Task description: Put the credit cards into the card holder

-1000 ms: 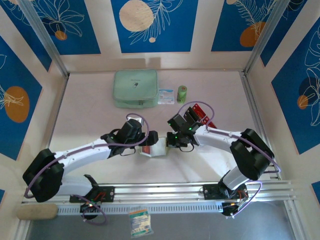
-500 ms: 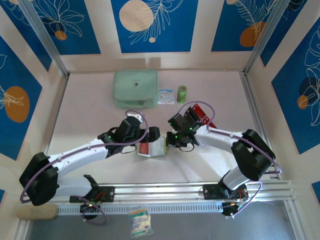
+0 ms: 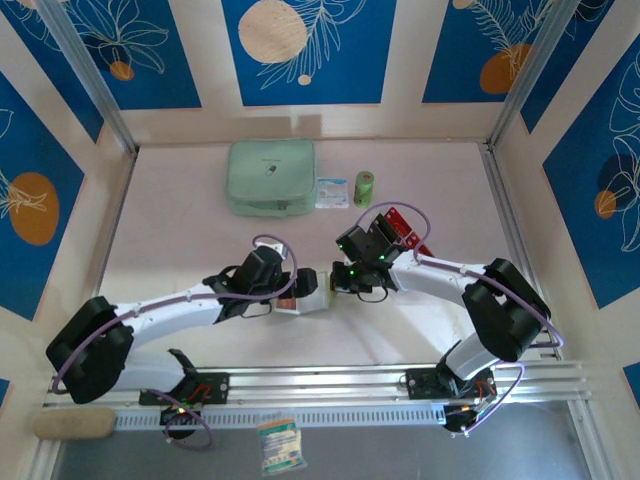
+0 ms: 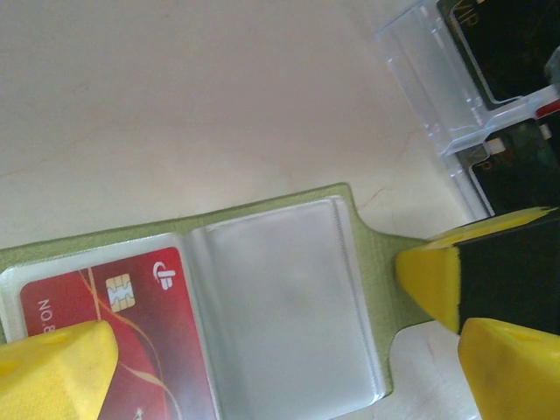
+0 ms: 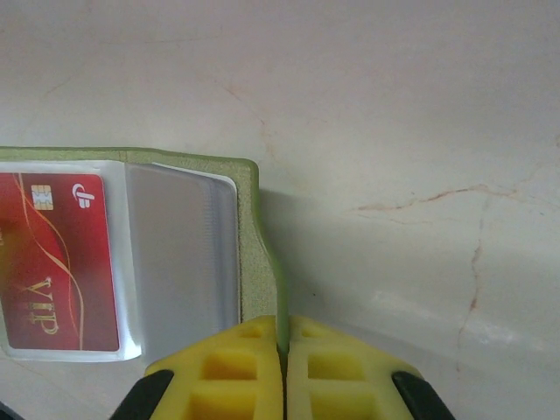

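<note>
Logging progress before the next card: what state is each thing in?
card holder, open, lying flat
red card, tucked in a sleeve
next sleeve, empty
left gripper, fingers open over the holder
right gripper, fingers shut on the card holder's edge
acrylic rack, holding dark cards

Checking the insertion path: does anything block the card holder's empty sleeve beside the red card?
Nothing visible does. The empty sleeve lies uncovered beside the red card; the right gripper pinches only the card holder's edge.
</note>
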Tool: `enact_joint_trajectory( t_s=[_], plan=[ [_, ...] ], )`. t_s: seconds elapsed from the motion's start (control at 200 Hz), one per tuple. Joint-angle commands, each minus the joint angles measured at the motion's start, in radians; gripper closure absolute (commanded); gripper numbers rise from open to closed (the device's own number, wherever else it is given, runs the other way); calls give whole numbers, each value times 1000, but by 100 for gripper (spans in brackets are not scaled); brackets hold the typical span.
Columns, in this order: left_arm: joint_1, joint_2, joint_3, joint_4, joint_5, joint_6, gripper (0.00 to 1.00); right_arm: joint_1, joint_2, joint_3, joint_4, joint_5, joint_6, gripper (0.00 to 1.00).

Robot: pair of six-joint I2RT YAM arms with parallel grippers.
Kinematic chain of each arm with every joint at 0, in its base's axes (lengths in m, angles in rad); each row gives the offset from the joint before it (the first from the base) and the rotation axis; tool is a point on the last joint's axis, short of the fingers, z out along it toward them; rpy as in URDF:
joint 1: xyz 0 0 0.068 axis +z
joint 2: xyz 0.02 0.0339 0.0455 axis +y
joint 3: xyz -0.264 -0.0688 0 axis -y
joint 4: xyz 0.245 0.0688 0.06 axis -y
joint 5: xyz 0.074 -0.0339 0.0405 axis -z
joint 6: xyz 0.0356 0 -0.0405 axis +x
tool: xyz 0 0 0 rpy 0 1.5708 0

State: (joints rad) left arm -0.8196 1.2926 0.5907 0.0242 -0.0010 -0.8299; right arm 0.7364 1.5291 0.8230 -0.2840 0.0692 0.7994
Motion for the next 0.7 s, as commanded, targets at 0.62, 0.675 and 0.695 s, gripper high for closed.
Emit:
enact_joint_trajectory(
  t_s=[0.62,0.675,0.695],
  plan=[
    [-12,33,-41,17,-48,101,0,-69,-85,31,-15,-105,-8,81],
    [-12,34,-37,13,-51,107,0,-68,-66,51,-15,-116,-8,83],
    [-12,35,-37,11,-52,109,0,-66,-57,60,-15,-118,-9,84]
  ],
)
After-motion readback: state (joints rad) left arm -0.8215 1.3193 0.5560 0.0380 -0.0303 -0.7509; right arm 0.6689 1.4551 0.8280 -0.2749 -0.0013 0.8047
